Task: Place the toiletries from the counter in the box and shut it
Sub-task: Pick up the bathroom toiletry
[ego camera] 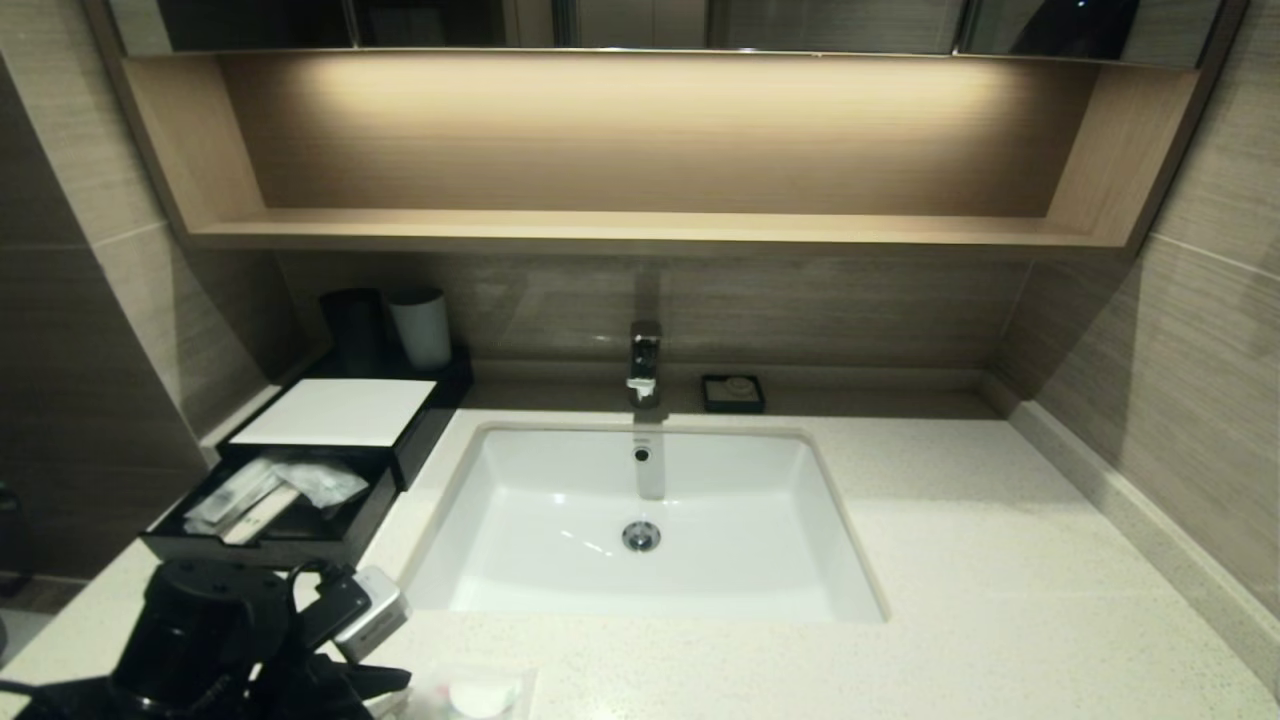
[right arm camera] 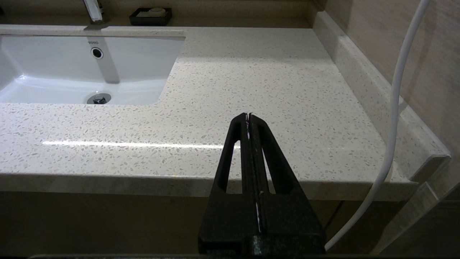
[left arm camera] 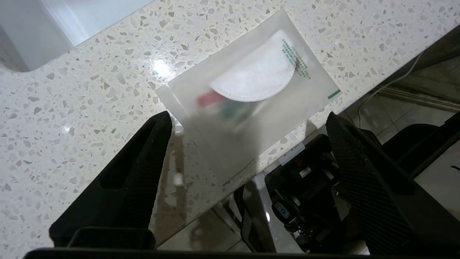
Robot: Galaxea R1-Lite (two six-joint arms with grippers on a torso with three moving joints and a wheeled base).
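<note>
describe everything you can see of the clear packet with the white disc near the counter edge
The packet is a squarish, clear plastic wrapper holding a white round disc, partly covering a blurred red and green item inside, with green print beside it. It lies flat on the speckled counter, close to the front edge. The left gripper hangs just above it, fingers open to either side; nothing grips it.

The low black rectangular box (ego camera: 330,440) sits on the speckled stone counter (ego camera: 1000,560) left of the white sink basin (ego camera: 640,520); its drawer (ego camera: 270,505), pulled out frontward, holds clear wrapped packets (ego camera: 275,490). A squarish clear packet with a round disc (left arm camera: 251,93) lies at the counter's front edge.
</note>
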